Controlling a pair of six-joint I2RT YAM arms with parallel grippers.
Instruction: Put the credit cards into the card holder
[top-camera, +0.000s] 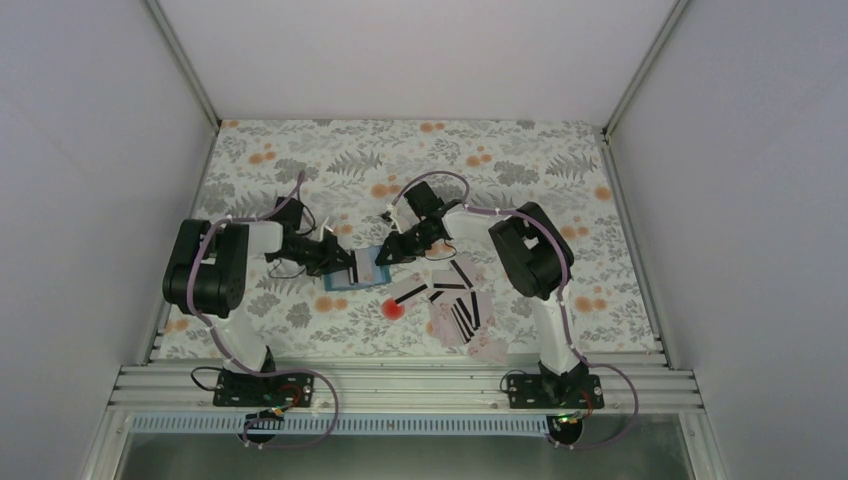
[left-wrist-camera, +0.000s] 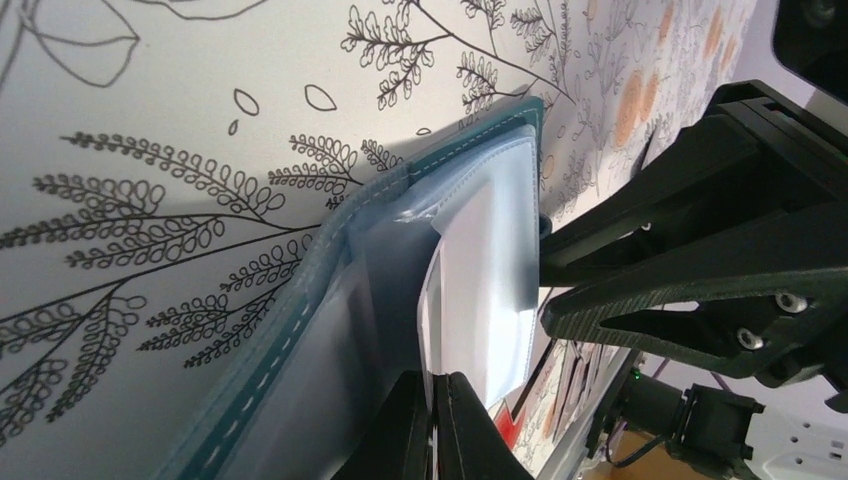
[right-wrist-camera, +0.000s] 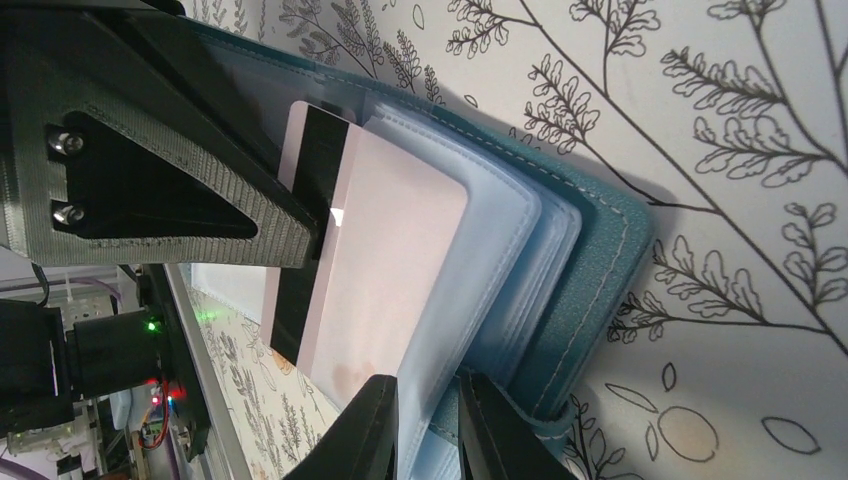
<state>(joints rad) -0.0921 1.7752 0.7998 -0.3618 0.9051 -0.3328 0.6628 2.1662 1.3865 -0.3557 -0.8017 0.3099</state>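
Where the two arms meet near the middle of the patterned bench (top-camera: 520, 160), the blue card holder (top-camera: 362, 269) lies open and flat, its clear inner sleeves facing up. The left pincer (left-wrist-camera: 432, 380) is closed. It pinches the black-striped end of one pale credit card (right-wrist-camera: 395, 260) between its tips. The far part of that card sits under a clear sleeve of the holder, while the striped end is uncovered.

The right pincer (right-wrist-camera: 427, 388) reaches in from the opposite side. Its jaws stand nearly together, and clamped between them is the edge of the sleeve leaves, just beside the teal stitched cover. The tips of the two pincers lie close together over the holder but do not touch.

The loose credit cards (top-camera: 455, 300) lie overlapped on the bench near the right arm, just beside the holder. A round red spot (top-camera: 393, 309) shows on the bench between the holder and this pile.
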